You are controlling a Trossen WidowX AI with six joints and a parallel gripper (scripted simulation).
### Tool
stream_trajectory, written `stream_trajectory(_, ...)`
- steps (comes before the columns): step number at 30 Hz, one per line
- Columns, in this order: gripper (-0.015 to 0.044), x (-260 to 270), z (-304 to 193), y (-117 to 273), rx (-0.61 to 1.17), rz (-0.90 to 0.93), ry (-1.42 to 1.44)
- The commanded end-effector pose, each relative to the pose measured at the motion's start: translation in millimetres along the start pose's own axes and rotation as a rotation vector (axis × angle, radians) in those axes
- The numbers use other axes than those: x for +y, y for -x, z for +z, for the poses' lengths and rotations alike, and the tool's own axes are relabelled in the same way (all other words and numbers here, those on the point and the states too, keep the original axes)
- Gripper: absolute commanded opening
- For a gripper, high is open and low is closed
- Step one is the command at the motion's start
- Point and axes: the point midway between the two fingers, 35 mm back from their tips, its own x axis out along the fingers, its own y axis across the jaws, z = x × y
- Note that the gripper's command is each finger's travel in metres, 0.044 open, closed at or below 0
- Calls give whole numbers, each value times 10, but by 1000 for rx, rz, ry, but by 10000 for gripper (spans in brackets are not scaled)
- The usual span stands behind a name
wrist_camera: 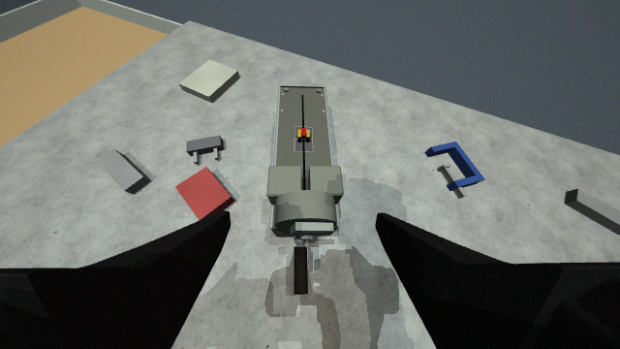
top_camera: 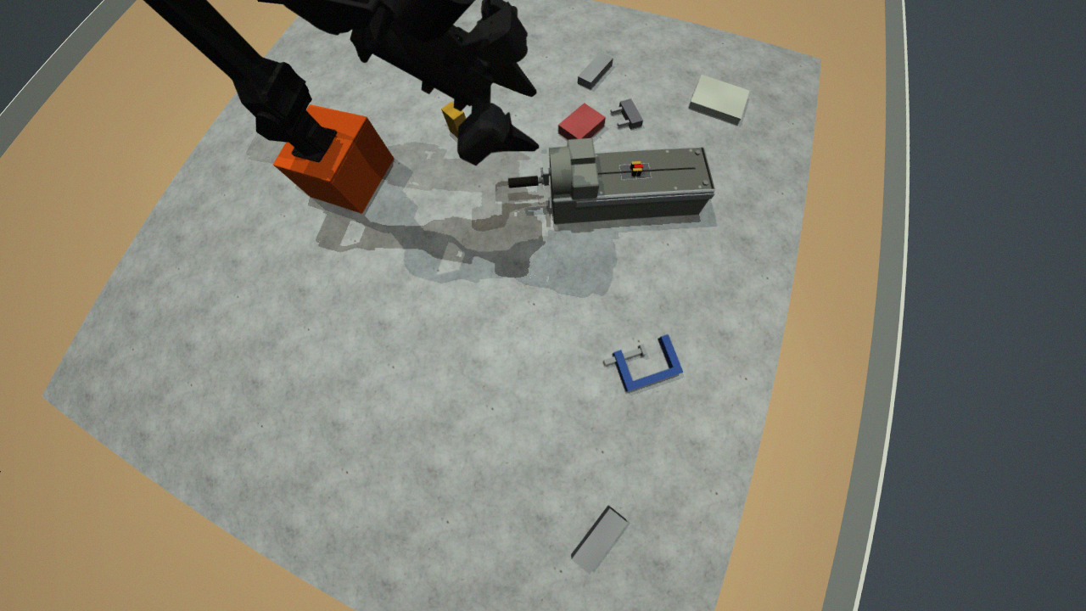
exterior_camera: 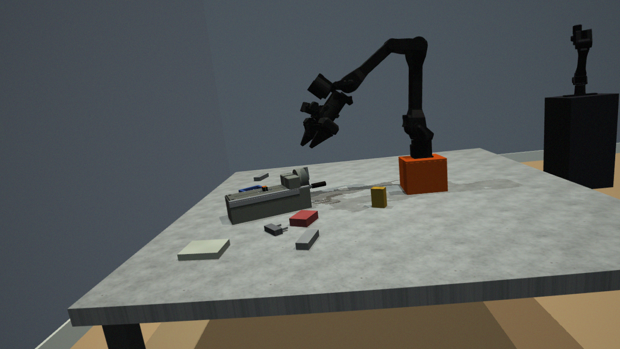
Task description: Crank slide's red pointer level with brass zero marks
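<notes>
The grey machine (top_camera: 675, 182) (exterior_camera: 268, 207) (wrist_camera: 288, 150) stands on the table. Its crank's dark handle (top_camera: 522, 182) (exterior_camera: 318, 184) (wrist_camera: 300, 270) sticks out toward the robot's base. The red pointer (wrist_camera: 303, 132) sits in the slot between the left brass mark (wrist_camera: 299, 134) and the right brass mark (wrist_camera: 308, 134). In the wrist view it looks slightly toward the far end of the marks; exact level is hard to tell. My gripper (top_camera: 536, 119) (exterior_camera: 306, 146) (wrist_camera: 305, 218) is open and empty, high above the crank end, touching nothing. The handle shows between its fingers in the wrist view.
A red block (top_camera: 581, 121) (exterior_camera: 303, 217) (wrist_camera: 204, 193), a pronged grey piece (top_camera: 631, 114) (exterior_camera: 273, 229), a grey bar (top_camera: 595, 70) (exterior_camera: 307, 239) and a pale slab (top_camera: 719, 98) (exterior_camera: 203, 247) lie beside the machine. A yellow block (exterior_camera: 378, 197) stands near the orange base (exterior_camera: 425, 175). A blue clamp (top_camera: 652, 379) lies opposite.
</notes>
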Motion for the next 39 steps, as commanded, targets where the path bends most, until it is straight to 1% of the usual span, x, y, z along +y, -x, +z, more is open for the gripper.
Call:
stream_trajectory(1, 440, 7, -99, 86, -25, 5, 29)
stream_trajectory(5, 440, 4, -117, 56, -25, 5, 29)
stream_trajectory(15, 440, -20, -436, -352, -25, 5, 29)
stream_trajectory(23, 440, -12, -742, -605, -24, 5, 29)
stream_trajectory(39, 440, -17, -908, -779, -24, 5, 30)
